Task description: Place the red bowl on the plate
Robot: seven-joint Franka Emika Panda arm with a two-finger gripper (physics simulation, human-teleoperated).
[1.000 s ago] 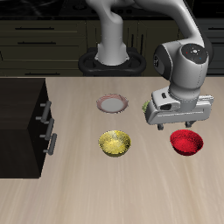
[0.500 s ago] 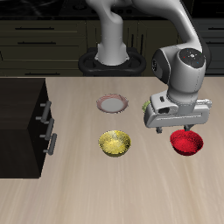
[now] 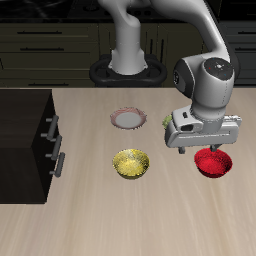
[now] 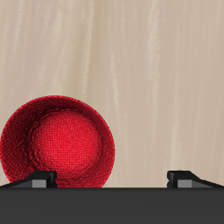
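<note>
Dark drawer cabinet at the table's edge. Further along, plate with pinkish-red rim, flat on the wood, and yellow bowl nearer the front edge, apart from it. Sliver of green bowl showing behind the arm. Gripper hanging over red bowl, jaws spread wide and empty, 1 fingertip above the rim of that bowl, the other over bare wood.

Red bowl apart from plate
</note>
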